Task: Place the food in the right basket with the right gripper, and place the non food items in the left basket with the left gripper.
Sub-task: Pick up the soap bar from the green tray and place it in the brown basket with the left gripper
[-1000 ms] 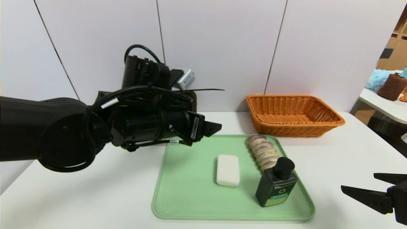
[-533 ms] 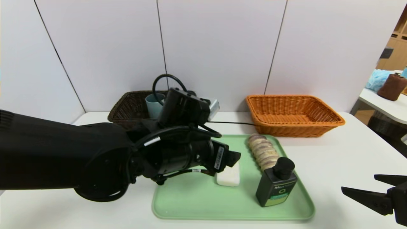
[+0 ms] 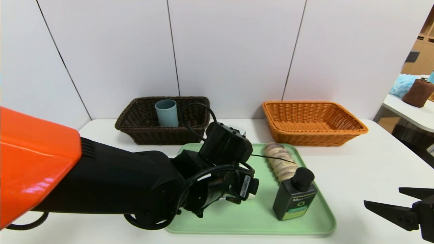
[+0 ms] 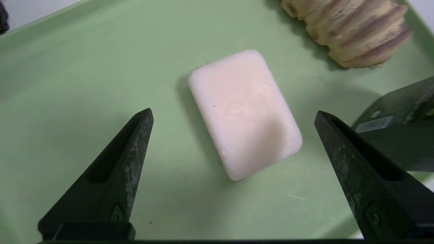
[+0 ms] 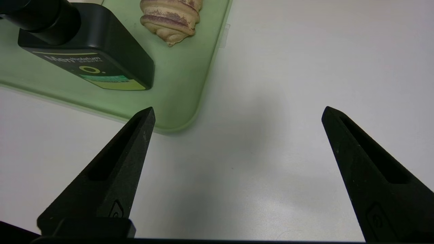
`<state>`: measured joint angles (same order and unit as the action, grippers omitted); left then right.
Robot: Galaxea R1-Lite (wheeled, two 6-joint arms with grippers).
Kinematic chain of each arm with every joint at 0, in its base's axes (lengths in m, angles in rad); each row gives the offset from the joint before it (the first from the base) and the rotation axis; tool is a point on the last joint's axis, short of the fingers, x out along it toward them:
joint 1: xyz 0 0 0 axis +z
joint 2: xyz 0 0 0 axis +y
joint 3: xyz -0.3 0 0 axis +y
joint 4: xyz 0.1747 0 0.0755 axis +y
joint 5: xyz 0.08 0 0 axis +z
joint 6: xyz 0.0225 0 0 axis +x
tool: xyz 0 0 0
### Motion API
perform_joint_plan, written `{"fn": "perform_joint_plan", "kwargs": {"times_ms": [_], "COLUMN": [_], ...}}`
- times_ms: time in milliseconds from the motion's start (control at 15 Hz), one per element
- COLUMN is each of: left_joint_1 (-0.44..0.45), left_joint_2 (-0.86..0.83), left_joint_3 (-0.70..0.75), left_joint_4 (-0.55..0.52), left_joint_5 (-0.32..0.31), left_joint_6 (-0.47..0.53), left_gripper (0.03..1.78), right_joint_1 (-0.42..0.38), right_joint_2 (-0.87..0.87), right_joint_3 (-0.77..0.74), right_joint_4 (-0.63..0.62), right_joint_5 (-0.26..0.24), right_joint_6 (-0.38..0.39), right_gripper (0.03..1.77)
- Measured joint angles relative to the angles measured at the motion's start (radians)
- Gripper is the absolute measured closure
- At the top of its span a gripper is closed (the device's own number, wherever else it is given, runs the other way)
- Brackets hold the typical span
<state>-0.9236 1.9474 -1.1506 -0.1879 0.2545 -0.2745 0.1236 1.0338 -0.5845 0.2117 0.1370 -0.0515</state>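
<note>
The white soap bar [image 4: 244, 112] lies flat on the green tray [image 3: 305, 223]. My left gripper [image 4: 234, 113] hovers just above it, open, one finger on each side and not touching. In the head view my left arm hides the soap. The tan ridged food roll [image 3: 280, 162] lies on the tray's far right, and the black pump bottle [image 3: 294, 200] stands in front of it. The blue-grey cup [image 3: 166, 113] stands in the dark brown left basket [image 3: 135, 130]. The orange right basket [image 3: 339, 135] holds nothing. My right gripper [image 3: 382, 193] rests open over bare table, right of the tray.
The white table [image 3: 366, 162] carries the tray at its middle and both baskets along the back wall. A second table with a brown towel [image 3: 417, 92] stands off to the far right. The bottle stands close beside my left gripper's finger [image 4: 356, 169].
My left arm swung from the dark brown basket forward and down over the soap on the tray, uncovering the cup in the basket. The right arm stayed still.
</note>
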Motion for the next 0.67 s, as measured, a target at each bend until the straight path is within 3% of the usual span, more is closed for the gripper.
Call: {"fn": "perform_joint_plan", "kwargs": {"times_ms": [200, 667], "left_joint_1": [-0.023, -0.042], "left_joint_2": [0.051, 0.121], "left_joint_3": [-0.043, -0.093], "left_joint_4": [0.006, 0.011], "left_joint_5": [0.065, 0.073], "left_joint_6": [-0.047, -0.073], "left_gripper": [0.12, 0.12], "right_joint_1": [0.0, 0.0], "right_joint_2": [-0.005, -0.017], "right_joint_3": [0.001, 0.015], "right_joint_4": [0.001, 0.001], "right_joint_5": [0.0, 0.0], "right_joint_6": [0.001, 0.001], "right_gripper": [0.1, 0.1]}}
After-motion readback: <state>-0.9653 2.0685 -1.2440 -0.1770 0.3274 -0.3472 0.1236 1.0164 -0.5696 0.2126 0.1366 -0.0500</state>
